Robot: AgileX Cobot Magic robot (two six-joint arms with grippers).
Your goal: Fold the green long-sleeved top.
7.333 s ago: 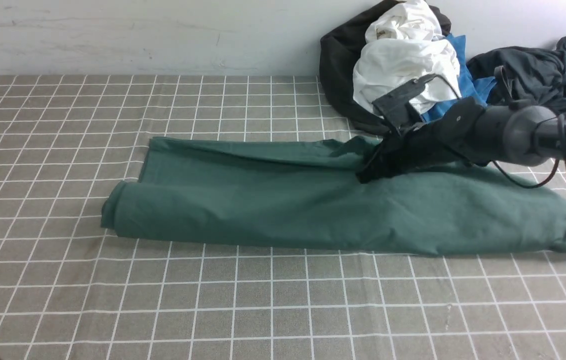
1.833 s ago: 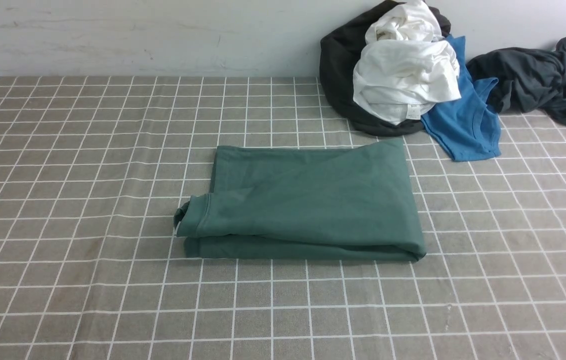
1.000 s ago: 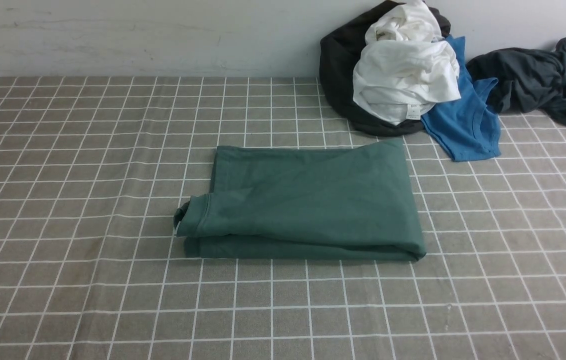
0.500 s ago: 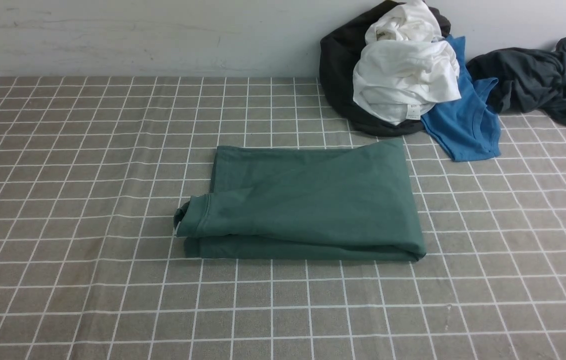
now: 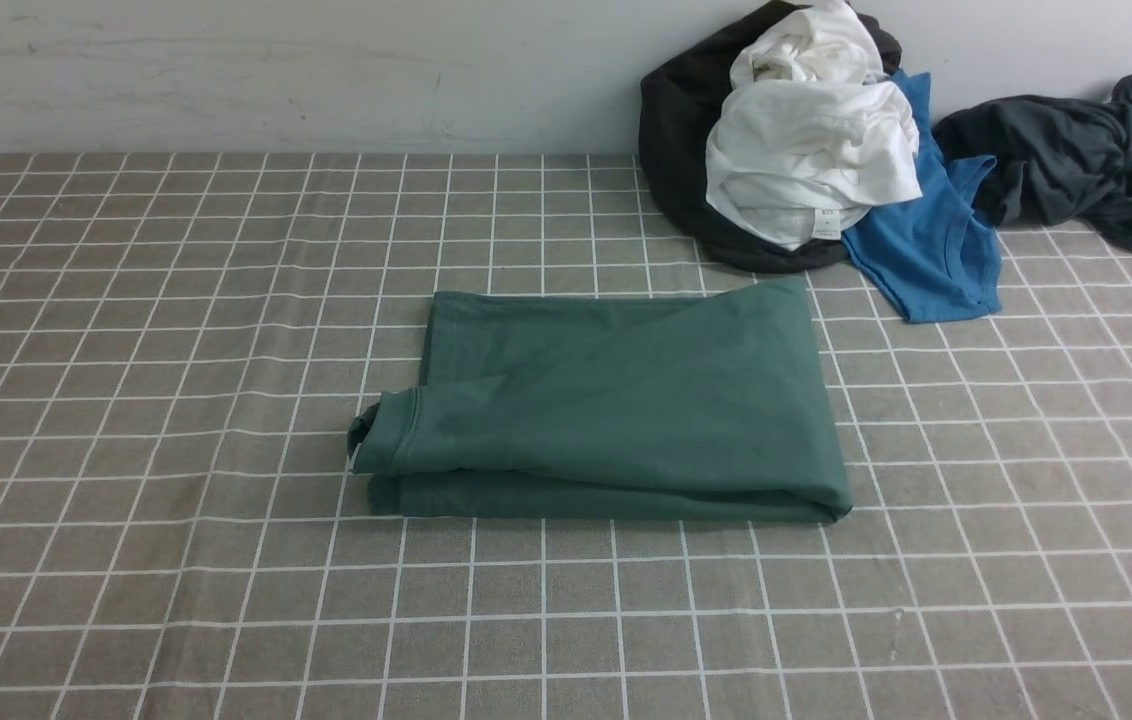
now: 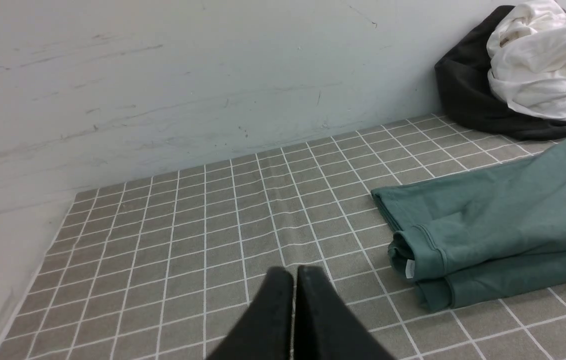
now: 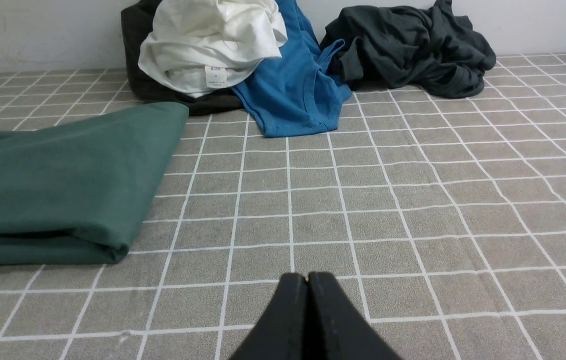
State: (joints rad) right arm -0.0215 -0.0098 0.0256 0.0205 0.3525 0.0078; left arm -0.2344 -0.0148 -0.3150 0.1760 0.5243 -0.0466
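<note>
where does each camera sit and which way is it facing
Front view: sits between the arms, looks forward over the table at the folded green top and the clothes pile by the wall; no robot part shows.
Left wrist view: low on the left arm, faces the top's cuff end and the wall; shut left gripper shows.
Right wrist view: low on the right arm, faces the top's other end, the blue shirt; shut right gripper shows.
Shared: all three show the top and pile.
</note>
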